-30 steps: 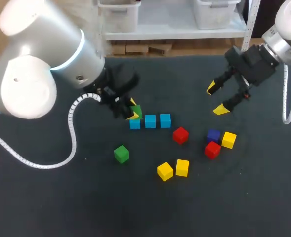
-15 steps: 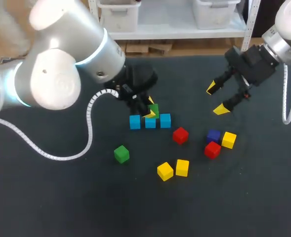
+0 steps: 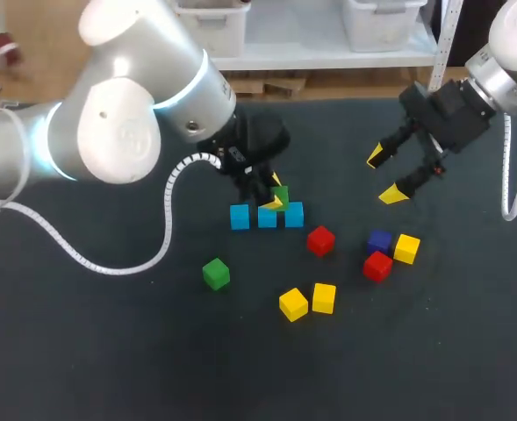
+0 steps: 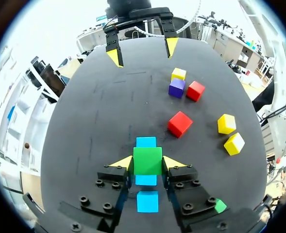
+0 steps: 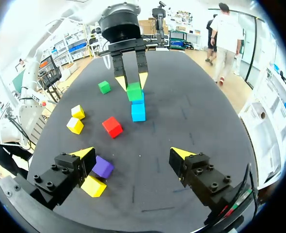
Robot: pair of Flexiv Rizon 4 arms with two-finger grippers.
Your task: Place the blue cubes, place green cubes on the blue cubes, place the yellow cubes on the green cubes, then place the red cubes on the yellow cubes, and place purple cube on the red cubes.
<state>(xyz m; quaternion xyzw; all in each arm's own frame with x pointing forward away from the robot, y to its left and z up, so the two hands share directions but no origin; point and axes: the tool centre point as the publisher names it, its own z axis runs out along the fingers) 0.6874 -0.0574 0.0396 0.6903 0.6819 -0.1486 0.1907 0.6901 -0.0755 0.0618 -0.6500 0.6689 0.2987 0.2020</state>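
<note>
- A bright green cube point(image 4: 147, 160) is seen pinched between the yellow-tipped fingers of the left gripper point(image 3: 276, 194), whose jaws are pressed against two opposite faces of it.
- The held block is poised over the gap between the middle and right ones of three blue cubes point(image 3: 268, 217). Whether it is touching the blocks beneath cannot be told.
- The blue cubes are laid in a short straight row near the middle of the dark table point(image 3: 153, 351), a little toward its far edge. They are plain sky-coloured blocks of the same build as the green one, with narrow gaps between them.
- A second green cube point(image 3: 215, 274) is found alone on the surface, off the row's left end and toward the near edge.
- A red cube point(image 3: 320, 239) is set near the row's right end, on the side toward the near edge, and is turned slightly askew.
- Toward the right edge, a purple cube point(image 3: 380, 240), a second red cube point(image 3: 377, 265) and a yellow cube point(image 3: 406, 248) are gathered in a tight cluster.
- Two further yellow cubes point(image 3: 293, 304) are placed side by side, closer to the near edge than any other block.
- The right gripper point(image 3: 384, 175) is held above the table toward the far right corner, well apart from the row. Its jaws are spread wide and nothing is held between them.
</note>
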